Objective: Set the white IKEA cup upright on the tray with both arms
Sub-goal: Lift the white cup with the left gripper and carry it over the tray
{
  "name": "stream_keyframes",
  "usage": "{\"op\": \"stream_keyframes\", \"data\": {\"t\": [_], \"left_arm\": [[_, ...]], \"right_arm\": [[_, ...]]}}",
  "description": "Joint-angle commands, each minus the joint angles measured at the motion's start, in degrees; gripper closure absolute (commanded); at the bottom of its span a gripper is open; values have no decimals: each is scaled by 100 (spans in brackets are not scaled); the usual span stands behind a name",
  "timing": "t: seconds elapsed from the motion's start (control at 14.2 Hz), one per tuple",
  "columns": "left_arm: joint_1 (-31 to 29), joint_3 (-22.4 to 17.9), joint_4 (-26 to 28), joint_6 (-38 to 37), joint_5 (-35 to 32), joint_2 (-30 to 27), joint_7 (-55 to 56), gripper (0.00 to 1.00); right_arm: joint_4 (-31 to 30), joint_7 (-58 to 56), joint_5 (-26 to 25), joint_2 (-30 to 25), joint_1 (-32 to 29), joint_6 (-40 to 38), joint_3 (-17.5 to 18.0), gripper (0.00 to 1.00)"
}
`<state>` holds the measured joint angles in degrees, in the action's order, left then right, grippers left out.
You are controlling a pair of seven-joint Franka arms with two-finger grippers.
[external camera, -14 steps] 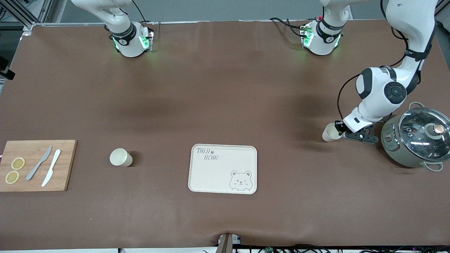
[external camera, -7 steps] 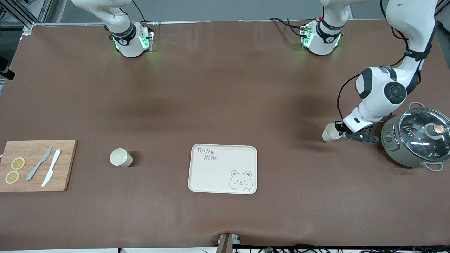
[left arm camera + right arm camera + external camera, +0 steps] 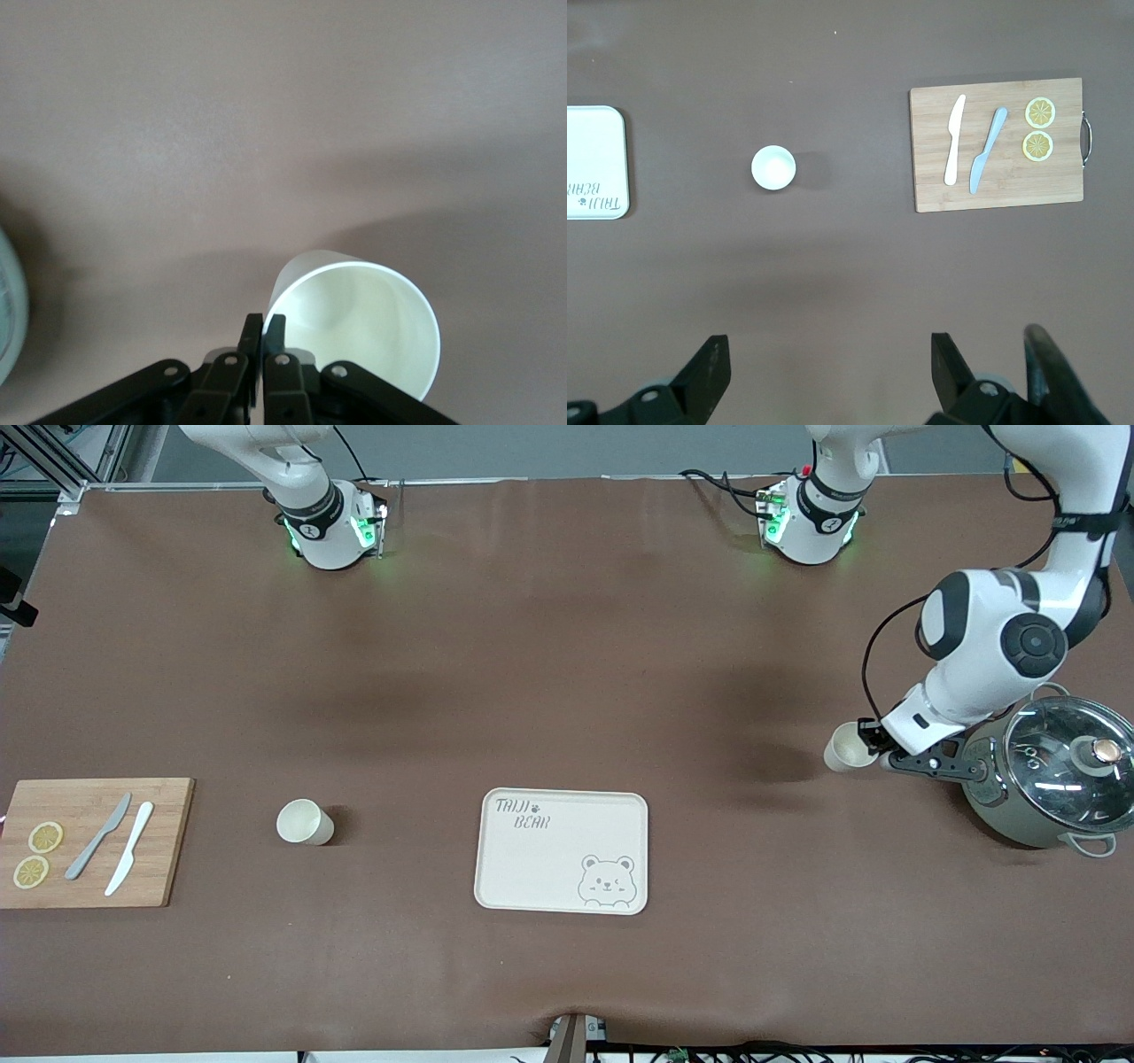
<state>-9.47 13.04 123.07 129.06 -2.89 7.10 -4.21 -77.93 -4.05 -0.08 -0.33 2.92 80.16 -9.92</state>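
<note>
Left claw [image 3: 879, 751] clamped on the rim of a white cup [image 3: 848, 747], held off the tabletop [image 3: 567, 691] near the left arm's end, beside a lidded pot [image 3: 1050, 771]. Second white cup [image 3: 304, 821] upright between cutting board [image 3: 93, 841] and tray [image 3: 563, 850]. Tray near the front edge's middle. Right claw [image 3: 824, 372] spread open, waiting high over the tabletop.

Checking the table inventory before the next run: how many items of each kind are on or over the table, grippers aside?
Cups: 2 (one held by the left gripper at, one standing at)
Tray: 1
Cutting board: 1
Knives: 2
Lemon slices: 2
Lidded pot: 1
Total: 9
</note>
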Motion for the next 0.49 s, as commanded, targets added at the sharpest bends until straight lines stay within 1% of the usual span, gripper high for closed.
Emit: {"op": "stream_keyframes", "data": {"t": [0.0, 0.35, 0.42], "left_arm": [[-20, 85, -423, -748, -115, -217, 218, 100], [-20, 164, -1039, -1610, -45, -420, 332, 100], [-20, 242, -1118, -1725, -45, -437, 368, 100]], "right_arm": [[15, 36, -36, 7, 24, 17, -1, 0], [15, 36, -36, 7, 24, 17, -1, 0], [15, 36, -36, 7, 24, 26, -1, 0]]}}
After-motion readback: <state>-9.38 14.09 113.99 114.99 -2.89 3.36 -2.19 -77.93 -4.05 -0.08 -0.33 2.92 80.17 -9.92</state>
